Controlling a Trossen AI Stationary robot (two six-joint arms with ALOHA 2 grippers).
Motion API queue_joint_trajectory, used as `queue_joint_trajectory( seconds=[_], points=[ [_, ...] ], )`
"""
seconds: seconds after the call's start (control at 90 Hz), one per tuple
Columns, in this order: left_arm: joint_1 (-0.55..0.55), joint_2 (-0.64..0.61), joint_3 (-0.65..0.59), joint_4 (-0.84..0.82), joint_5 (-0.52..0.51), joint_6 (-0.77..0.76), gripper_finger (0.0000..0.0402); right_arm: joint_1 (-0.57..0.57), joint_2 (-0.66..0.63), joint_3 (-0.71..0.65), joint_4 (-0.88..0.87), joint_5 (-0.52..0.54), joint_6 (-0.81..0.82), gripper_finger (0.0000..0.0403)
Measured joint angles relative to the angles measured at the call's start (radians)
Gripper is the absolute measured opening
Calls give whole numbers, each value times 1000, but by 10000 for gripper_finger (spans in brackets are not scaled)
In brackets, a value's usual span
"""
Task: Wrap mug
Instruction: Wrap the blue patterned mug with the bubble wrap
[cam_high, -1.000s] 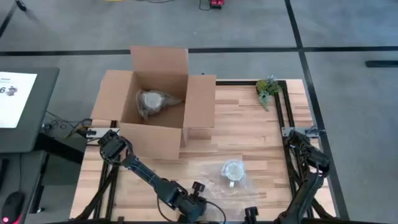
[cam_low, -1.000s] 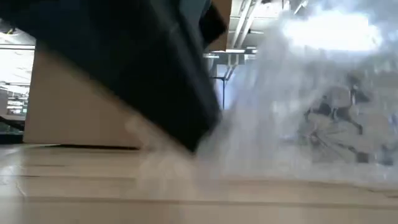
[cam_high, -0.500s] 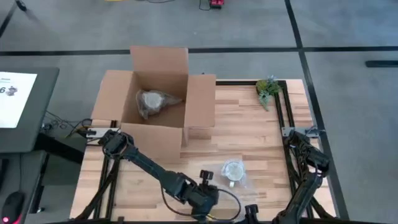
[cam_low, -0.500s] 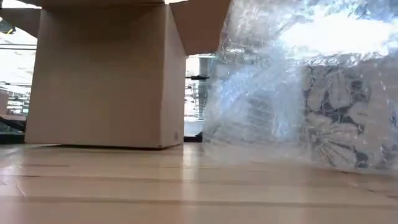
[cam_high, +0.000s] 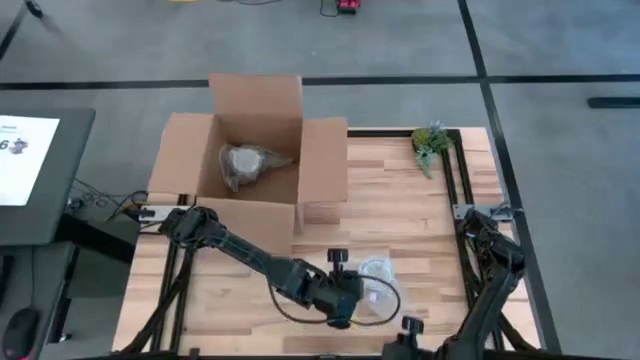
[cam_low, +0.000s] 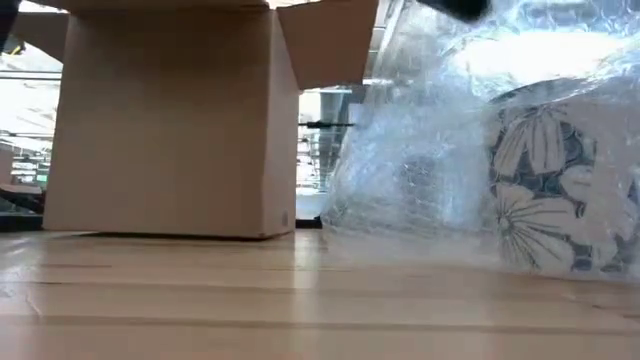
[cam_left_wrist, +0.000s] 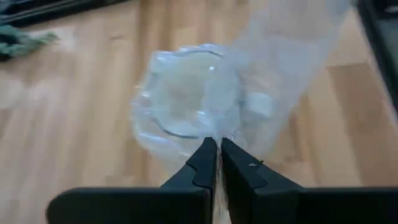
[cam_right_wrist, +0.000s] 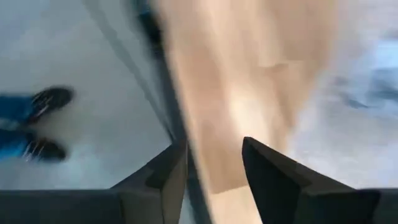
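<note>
High view: mug (cam_high: 375, 272) sits lower centre of frame on the table (cam_high: 400, 215), on a clear sheet of bubble wrap (cam_high: 385, 295); open cardboard box (cam_high: 250, 160) upper left of it, already holding one wrapped bundle (cam_high: 243, 164); small plant (cam_high: 431, 142) at upper right corner of the tabletop.
Low view: mug (cam_low: 560, 190), floral print, at right of frame, bubble wrap (cam_low: 420, 170) draped up and over its left side; box (cam_low: 170, 120) at left.
Step in hand: folding the sheet over the mug (my read).
How to do it well: carry the pinched edge across the mug's mouth and down the far side, lift high enough to clear the rim, pull gently so the mug doesn't tip or slide; film is slippery and springy, so hold it until it's laid flat.
Left gripper (cam_left_wrist: 216, 154): lower centre in high view, just beside the mug; fingers clenched almost together on a thin edge of bubble wrap, mug just past the tips in left wrist view.
Right gripper (cam_right_wrist: 211, 158): bottom right edge of high view, near the table's edge; fingers parted, nothing between them, wrap visible off to one side.
Risk: wrap slipping out of the pinch.
</note>
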Motion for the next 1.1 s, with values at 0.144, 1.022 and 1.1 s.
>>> queue_joint_trajectory(
  seconds=[0.144, 1.022, 1.1],
  points=[
    [18, 0, 0, 9, -28, -4, 0, -49, 0, 78, -155, 4, 31, 105],
    [76, 5, -5, 5, -111, -127, 0, -126, -238, -125, -96, 172, 218, 0],
    [76, 5, -5, 4, -108, -126, 0, -124, -258, -200, -80, 210, 315, 0]
  ],
)
